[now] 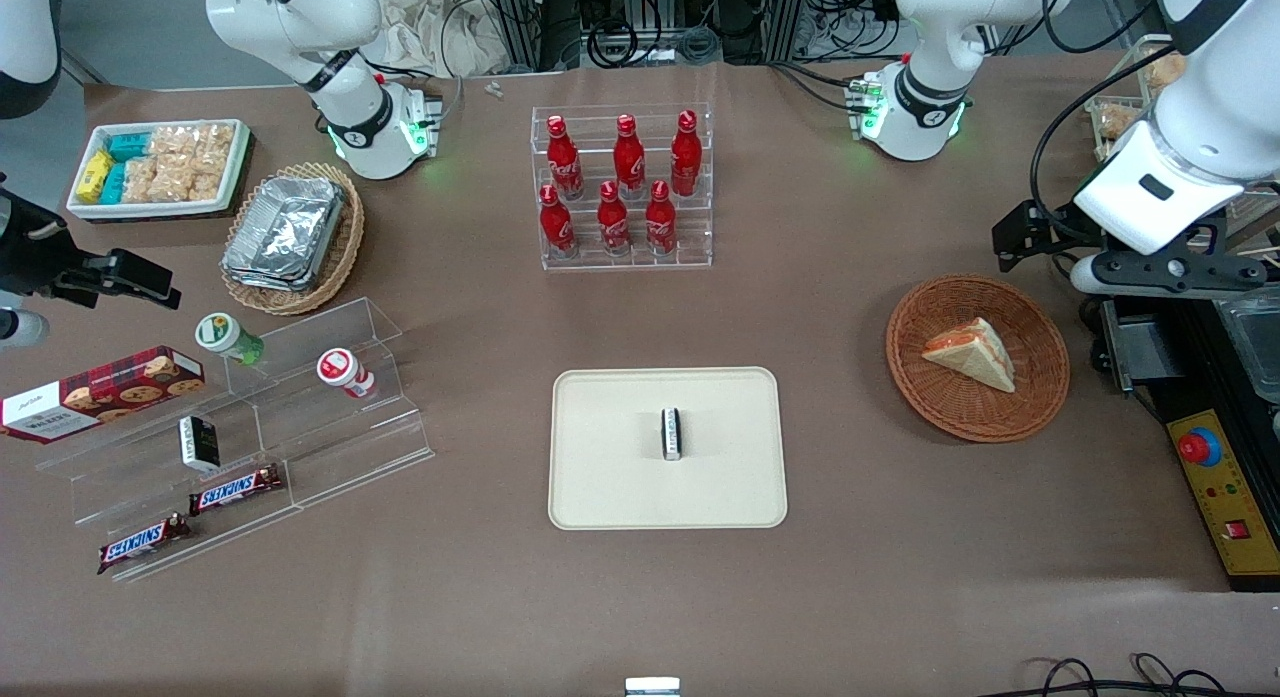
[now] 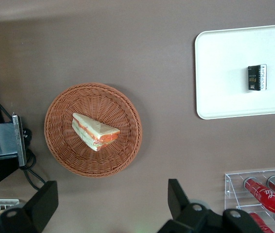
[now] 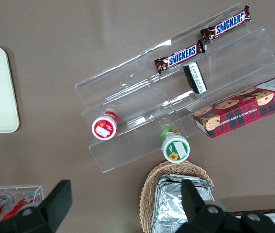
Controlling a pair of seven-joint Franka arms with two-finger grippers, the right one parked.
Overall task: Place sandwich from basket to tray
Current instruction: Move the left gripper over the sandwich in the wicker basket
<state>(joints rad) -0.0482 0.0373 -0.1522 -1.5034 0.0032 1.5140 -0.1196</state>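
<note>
one working arm is observed at its own end of the table, raised well above the surface; its white forearm slopes down to a dark wrist assembly, and the gripper (image 2: 109, 206) hangs high with nothing between its fingers (image 2: 177, 196), which stand spread wide apart, looking straight down on the table. the gripper sits above bare table beside the basket (image 1: 1040, 377), on the side nearer the bottle rack, not over the basket itself and not touching anything. the sandwich (image 1: 970, 354) lies flat inside the basket, roughly central on the woven floor and clear of the rim. it is a triangular wedge; in the front view its long axis runs diagonally, with the pale bread end nearer the front camera and the working arm's end of the table, and the orange-red and green filling edge turned toward the tray (image 1: 600, 477). the tray lies on the table well apart from the basket, toward the middle of the table, long side facing the front camera. a small dark packet (image 1: 673, 433) rests on the tray near its centre. a clear rack of red bottles (image 1: 625, 182) stands farther from the front camera than the tray.
</note>
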